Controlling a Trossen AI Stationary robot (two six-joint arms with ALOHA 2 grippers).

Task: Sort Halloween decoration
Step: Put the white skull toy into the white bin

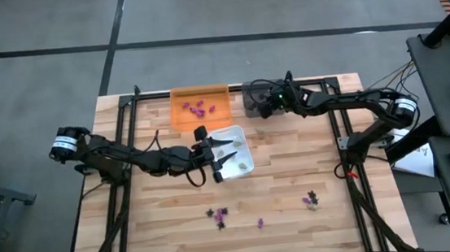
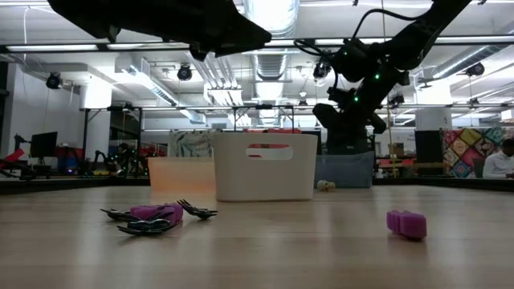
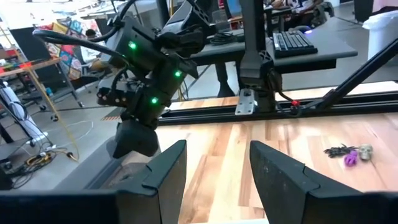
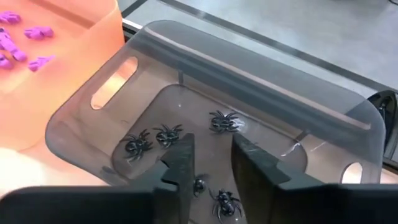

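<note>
The right gripper (image 4: 211, 163) hangs with fingers parted and empty over the smoky grey plastic tray (image 4: 323, 118), where black toy spiders (image 4: 224, 121) collect by colour (purple pieces (image 1: 199, 107) fill the orange tray (image 1: 220, 90)). The left gripper (image 1: 215, 156), also parted, waits above the white tray (image 1: 240, 130); unsorted pieces (image 1: 219, 215) lie on the wooden table (image 1: 168, 221).

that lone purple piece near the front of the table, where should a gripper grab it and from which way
Take the purple piece across its narrow middle, coming straight down from above. It lies flat and low on the bare table, so there is nothing to get under from the side. In the high view it sits apart from the other pieces, leaving room for the jaws on both sides.
</note>
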